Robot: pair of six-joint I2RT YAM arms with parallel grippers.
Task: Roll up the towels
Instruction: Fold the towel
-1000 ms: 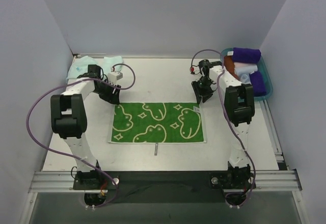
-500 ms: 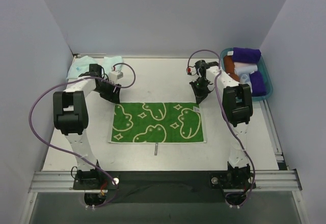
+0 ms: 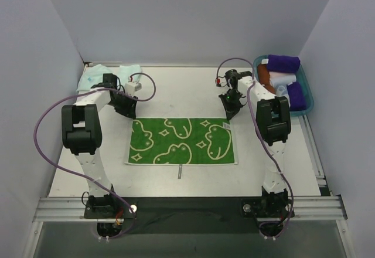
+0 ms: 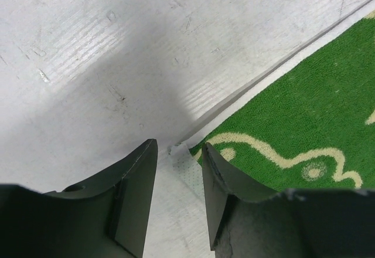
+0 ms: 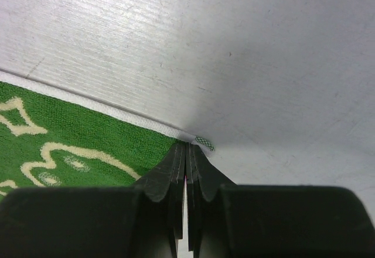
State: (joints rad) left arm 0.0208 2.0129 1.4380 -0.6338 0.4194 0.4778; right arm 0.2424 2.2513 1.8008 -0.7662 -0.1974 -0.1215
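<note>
The job has hardly begun. The green towel (image 3: 181,141), which has pale yellow shapes on it, lies flat and spread out in the middle of the table (image 3: 181,94), and no part of it is rolled yet. The 2 arms are at its 2 far corners. The left claw (image 4: 177,146) is spread apart, and the far left corner of the towel sits on the table between its 2 fingers (image 4: 132,199), not gripped. The right claw (image 5: 186,152) is pressed together at the far right corner, and it looks like it is pinching that corner, by a tiny tag on the edge. It seems the left claw must close on its corner before the 2 arms can begin the roll. The mint towel (image 3: 96,76) lies crumpled at the far left corner of the table, well apart from the green one, and it is not rolled either. So both towels are left to do. At the far right side stands a blue bin (image 3: 309,102) with a purple roll (image 3: 283,63), a white roll (image 3: 282,82) and an orange roll (image 3: 265,76) inside. Nothing sits on the green towel, and nothing seems to block it. The bin is close to the right arm, so that arm could bump it if it swings wide.
</note>
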